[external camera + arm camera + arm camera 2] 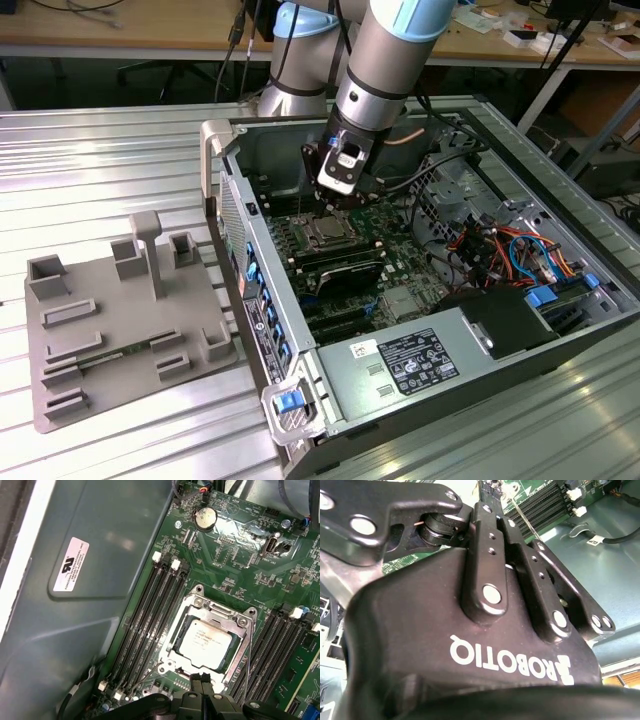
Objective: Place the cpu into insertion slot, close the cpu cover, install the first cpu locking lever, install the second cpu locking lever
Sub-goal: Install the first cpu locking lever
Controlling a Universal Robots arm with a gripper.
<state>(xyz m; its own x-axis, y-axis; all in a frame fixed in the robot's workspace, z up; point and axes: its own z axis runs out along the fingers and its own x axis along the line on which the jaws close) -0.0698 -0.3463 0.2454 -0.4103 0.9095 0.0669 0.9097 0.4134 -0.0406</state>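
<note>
The cpu [206, 641], a small silver-faced square, lies in the insertion slot [186, 619] on the green board. The cpu cover [218, 612], a thin silver frame, lies down around the chip. A thin wire lever [248, 656] runs along one side of the socket, and another wire [148, 673] juts out at a corner. My gripper [202, 679] hangs just off the socket's edge, its black fingers [484, 555] pressed together with nothing seen between them. In the exterior view the gripper [347, 203] hovers just above the socket [325, 233] inside the open computer case.
Long black memory slots [150, 615] flank the socket on both sides. The grey case wall [95, 580] rises close by. Cables and drive bays [510, 250] crowd the exterior view's right. A grey fixture plate [120, 320] lies on the ribbed table at the exterior view's left.
</note>
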